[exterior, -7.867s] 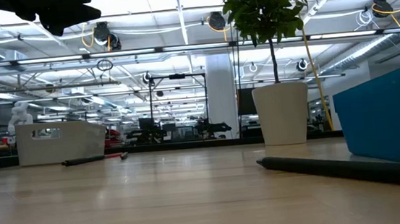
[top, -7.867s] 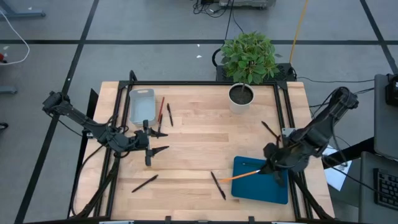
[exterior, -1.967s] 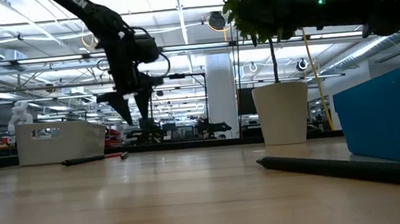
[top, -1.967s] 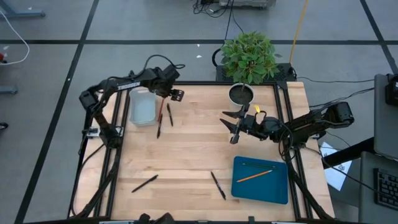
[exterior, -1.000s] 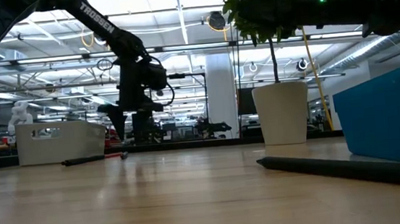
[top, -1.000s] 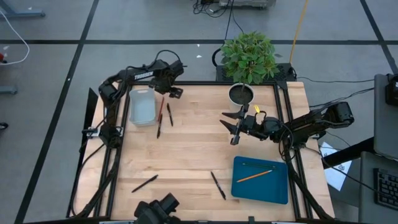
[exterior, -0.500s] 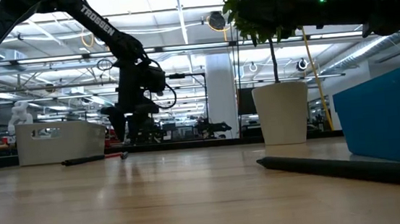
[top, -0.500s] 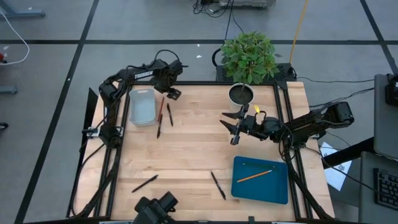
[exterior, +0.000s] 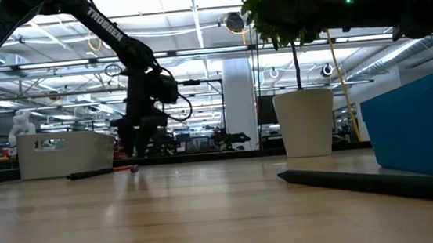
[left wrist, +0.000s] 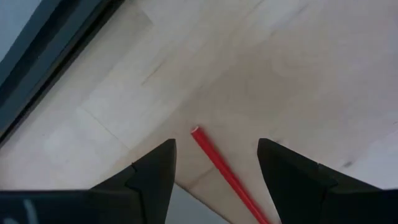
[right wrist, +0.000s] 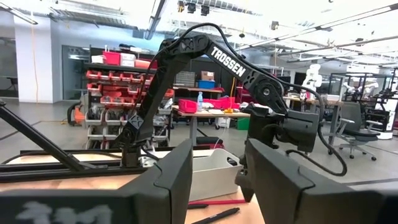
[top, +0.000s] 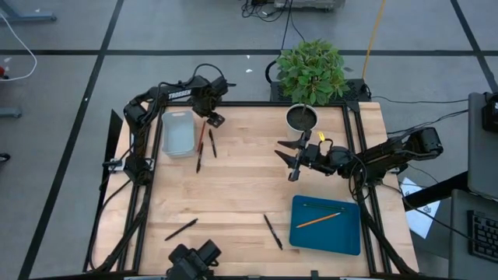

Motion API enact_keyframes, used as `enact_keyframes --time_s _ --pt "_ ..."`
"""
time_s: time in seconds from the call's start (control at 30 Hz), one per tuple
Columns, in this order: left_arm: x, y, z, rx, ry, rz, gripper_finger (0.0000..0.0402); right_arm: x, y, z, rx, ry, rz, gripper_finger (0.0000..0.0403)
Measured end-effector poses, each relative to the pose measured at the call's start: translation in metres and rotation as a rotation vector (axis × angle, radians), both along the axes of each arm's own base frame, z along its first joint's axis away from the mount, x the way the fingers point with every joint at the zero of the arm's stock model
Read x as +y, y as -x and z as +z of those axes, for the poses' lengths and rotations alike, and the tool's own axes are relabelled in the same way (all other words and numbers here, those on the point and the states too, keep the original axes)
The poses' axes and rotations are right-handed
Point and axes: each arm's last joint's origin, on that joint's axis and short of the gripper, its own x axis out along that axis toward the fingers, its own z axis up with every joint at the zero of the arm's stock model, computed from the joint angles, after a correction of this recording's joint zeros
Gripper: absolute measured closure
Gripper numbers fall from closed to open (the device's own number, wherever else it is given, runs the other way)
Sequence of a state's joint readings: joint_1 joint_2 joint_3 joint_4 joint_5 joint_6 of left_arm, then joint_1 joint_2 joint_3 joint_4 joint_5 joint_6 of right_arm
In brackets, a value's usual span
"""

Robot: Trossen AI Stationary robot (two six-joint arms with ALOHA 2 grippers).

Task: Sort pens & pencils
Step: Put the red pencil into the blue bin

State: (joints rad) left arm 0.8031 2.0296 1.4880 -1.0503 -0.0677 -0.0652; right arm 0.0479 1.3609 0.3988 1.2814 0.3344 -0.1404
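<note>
The left gripper (top: pixel 212 118) has swung from the table's nine o'clock side to eleven o'clock, apparently lowering over the red pencil (left wrist: pixel 227 176). The right gripper (top: pixel 289 159) left the blue tray (top: pixel 350 241) at five o'clock, leaving an orange pencil (top: pixel 319 220) there.

Looking down past the left gripper (left wrist: pixel 214 163), its two dark fingers (left wrist: pixel 152 174) spread apart over a pale wooden tabletop (left wrist: pixel 298 68). A thin, straight red pencil (left wrist: pixel 224 173) lies flat on the wood in the gap between the fingers, touching neither one. Its blunt end points away from the gripper. A dark metal frame rail (left wrist: pixel 43 56) runs along the table's edge beyond the fingertips.
</note>
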Motion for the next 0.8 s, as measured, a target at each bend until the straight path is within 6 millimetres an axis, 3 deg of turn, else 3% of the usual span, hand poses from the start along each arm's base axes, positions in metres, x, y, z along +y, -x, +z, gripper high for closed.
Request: enact_keyframes --time_s 0.8 --pt "0.0038 0.0055 -0.0055 -0.02 0.008 0.044 0.017 0.0 -0.0002 -0.0007 0.007 0.002 0.0 0.0259"
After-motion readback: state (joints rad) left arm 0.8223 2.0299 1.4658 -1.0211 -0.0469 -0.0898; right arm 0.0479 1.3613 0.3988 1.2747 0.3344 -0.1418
